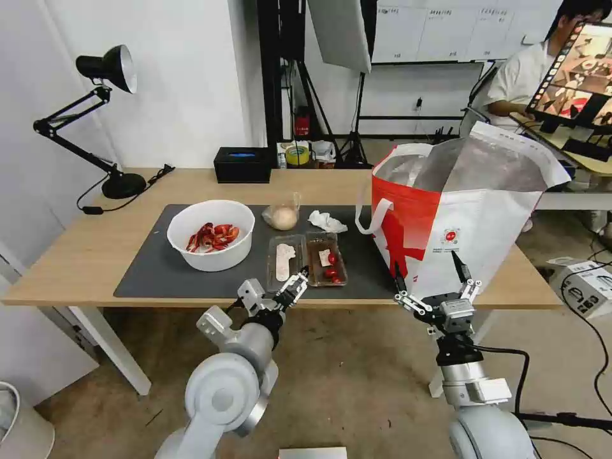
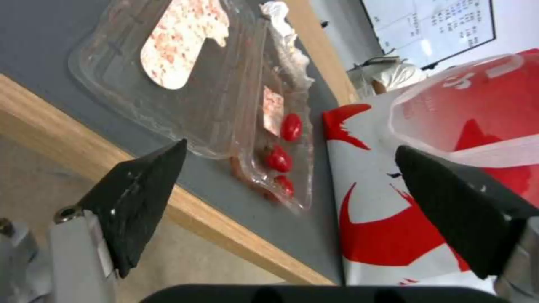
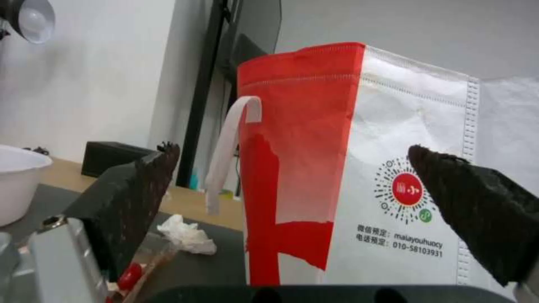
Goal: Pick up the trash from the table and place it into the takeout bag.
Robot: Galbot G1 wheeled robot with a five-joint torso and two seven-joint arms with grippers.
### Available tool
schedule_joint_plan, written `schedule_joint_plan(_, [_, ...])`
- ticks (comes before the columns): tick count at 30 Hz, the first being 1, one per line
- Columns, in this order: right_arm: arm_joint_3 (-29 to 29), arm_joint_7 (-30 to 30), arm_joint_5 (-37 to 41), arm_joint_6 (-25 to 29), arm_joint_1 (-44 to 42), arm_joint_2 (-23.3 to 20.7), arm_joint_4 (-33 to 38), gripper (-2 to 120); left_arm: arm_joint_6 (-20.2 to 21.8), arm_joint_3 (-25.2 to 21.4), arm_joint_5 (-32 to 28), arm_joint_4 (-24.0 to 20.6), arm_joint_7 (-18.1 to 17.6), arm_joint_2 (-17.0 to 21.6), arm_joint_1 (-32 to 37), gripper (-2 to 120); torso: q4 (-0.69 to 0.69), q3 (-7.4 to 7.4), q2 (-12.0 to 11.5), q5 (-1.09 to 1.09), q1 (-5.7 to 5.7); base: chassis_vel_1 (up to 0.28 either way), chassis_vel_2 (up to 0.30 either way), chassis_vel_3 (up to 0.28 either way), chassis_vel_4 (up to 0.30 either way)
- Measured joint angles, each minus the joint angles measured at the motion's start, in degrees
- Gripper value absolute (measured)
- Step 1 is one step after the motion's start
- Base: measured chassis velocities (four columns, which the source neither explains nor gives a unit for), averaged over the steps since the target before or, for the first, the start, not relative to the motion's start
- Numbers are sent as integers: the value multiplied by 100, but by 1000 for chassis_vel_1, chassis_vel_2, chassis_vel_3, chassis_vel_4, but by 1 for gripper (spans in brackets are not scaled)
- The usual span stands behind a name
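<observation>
On the dark mat of the table (image 1: 76, 268) lies the trash: a white bowl of red crayfish shells (image 1: 210, 236), a bun in a clear bag (image 1: 282, 217), a crumpled tissue (image 1: 327, 221) and an opened clear clamshell tray (image 1: 308, 258) holding small red tomatoes (image 2: 279, 159). The red-and-white takeout bag (image 1: 459, 217) stands open at the table's right end. My left gripper (image 1: 295, 287) hovers open at the table's front edge, just short of the tray (image 2: 196, 97). My right gripper (image 1: 427, 271) is open before the bag's front face (image 3: 337, 168), holding nothing.
A black desk lamp (image 1: 105, 115) stands at the back left and a black box (image 1: 242, 164) at the table's back edge. The bag's white loop handle (image 3: 230, 155) hangs toward the tissue (image 3: 185, 233). Bare mat lies between tray and bag.
</observation>
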Motion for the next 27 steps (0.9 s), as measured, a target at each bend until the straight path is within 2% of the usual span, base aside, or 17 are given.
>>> schedule_joint_plan(9, [6, 2, -2, -1, 30, 23, -54, 100, 160, 113, -52, 237, -500, -190, -255, 100, 0, 0, 0, 0, 0, 0, 0, 0, 0])
schedule_joint_plan(27, [39, 5, -2, 4, 10, 69, -59, 100, 174, 62, -40, 542, -516, -227, -451, 100, 0, -1, 0, 0, 0, 0, 0, 0, 0])
